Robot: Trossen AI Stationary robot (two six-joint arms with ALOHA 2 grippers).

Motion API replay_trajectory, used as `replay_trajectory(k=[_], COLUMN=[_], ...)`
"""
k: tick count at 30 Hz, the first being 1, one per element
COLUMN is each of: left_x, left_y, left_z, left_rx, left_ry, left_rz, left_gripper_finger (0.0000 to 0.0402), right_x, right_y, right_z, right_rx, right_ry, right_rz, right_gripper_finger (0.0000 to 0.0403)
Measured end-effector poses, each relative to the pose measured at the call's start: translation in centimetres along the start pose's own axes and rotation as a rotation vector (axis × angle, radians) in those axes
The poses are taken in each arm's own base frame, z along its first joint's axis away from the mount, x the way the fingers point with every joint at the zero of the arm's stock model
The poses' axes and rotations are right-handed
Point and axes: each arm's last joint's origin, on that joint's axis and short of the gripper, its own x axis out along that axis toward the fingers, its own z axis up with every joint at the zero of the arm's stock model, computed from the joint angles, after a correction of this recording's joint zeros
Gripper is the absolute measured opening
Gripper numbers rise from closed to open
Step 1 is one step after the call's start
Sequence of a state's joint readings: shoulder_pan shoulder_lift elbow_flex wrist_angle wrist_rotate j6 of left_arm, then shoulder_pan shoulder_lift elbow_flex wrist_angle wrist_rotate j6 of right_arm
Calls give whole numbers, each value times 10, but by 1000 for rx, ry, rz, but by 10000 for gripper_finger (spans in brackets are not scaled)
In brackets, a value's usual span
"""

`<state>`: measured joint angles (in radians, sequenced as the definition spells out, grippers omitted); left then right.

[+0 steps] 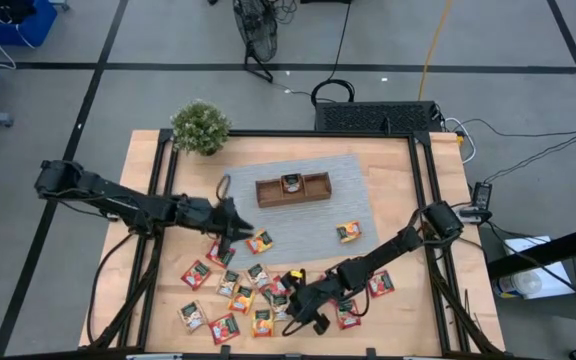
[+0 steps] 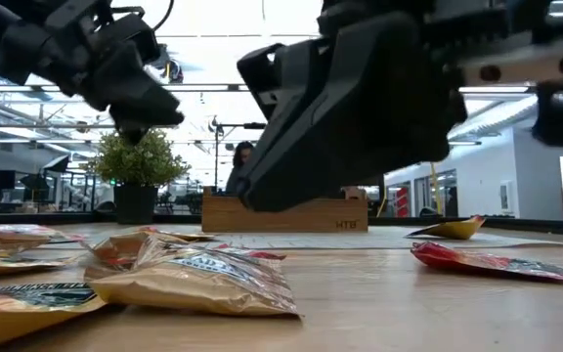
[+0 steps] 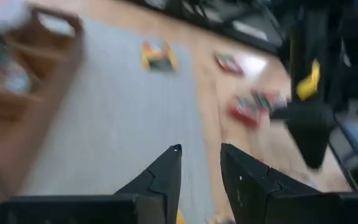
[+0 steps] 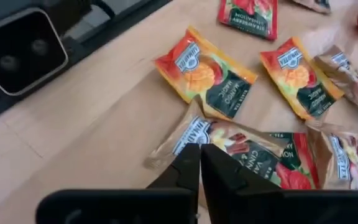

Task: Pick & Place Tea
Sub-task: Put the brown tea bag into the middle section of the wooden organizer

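Note:
Several flat tea packets (image 1: 240, 297) in red, orange and tan wrappers lie scattered on the wooden table near its front edge. One more lies in the middle compartment of the brown tray (image 1: 266, 190) on the grey mat (image 1: 318, 220). My right gripper (image 4: 199, 152) is above the pile, shut and empty over a tan tea packet (image 4: 247, 146). In the high view the right gripper (image 1: 296, 303) shows over the pile's middle. My left gripper (image 3: 201, 152) hovers open and holds nothing, and in the high view this left gripper (image 1: 238, 222) is over the mat's near left corner. My right gripper hovers over the tan packet with nothing between its two fingers (image 4: 184, 167), which slant down from the table's right. The packet lies below the fingers. Whether its far end lies on the neighbouring packets, I cannot tell.
A potted plant (image 1: 200, 127) stands at the table's far left corner. Two orange packets (image 1: 348, 232) (image 1: 259, 241) lie on or at the mat's near edge. A black frame rail (image 1: 423, 200) runs along the table's right side.

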<state>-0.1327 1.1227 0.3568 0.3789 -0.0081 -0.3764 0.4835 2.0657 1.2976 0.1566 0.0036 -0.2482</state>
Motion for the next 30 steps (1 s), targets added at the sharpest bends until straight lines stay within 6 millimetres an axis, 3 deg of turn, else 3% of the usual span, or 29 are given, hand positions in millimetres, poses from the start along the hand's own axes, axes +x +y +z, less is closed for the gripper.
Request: replay_trajectory(k=[5, 8, 12, 17, 23, 30], left_x=[20, 36, 59, 86, 115, 142], left_y=[-23, -60, -111, -150, -164, -170], left_z=[-14, -18, -16, -24, -30, -31], left_rx=[-28, 146, 350, 450, 403, 267], left_ry=[67, 103, 190, 387, 575, 758], left_rz=[39, 42, 181, 399, 551, 395], left_gripper_finger=[116, 116, 116, 116, 145, 209], right_x=[-16, -32, -55, -91, -140, -183], right_y=[-2, -3, -5, -7, -7, -1], right_z=[1, 2, -6, -18, -33, -57], right_rx=[1, 38, 142, 267, 312, 378], right_ry=[109, 187, 250, 234, 166, -56], right_rz=[-61, -88, -93, -152, -315, -384], right_gripper_finger=[28, 38, 52, 66, 68, 66])
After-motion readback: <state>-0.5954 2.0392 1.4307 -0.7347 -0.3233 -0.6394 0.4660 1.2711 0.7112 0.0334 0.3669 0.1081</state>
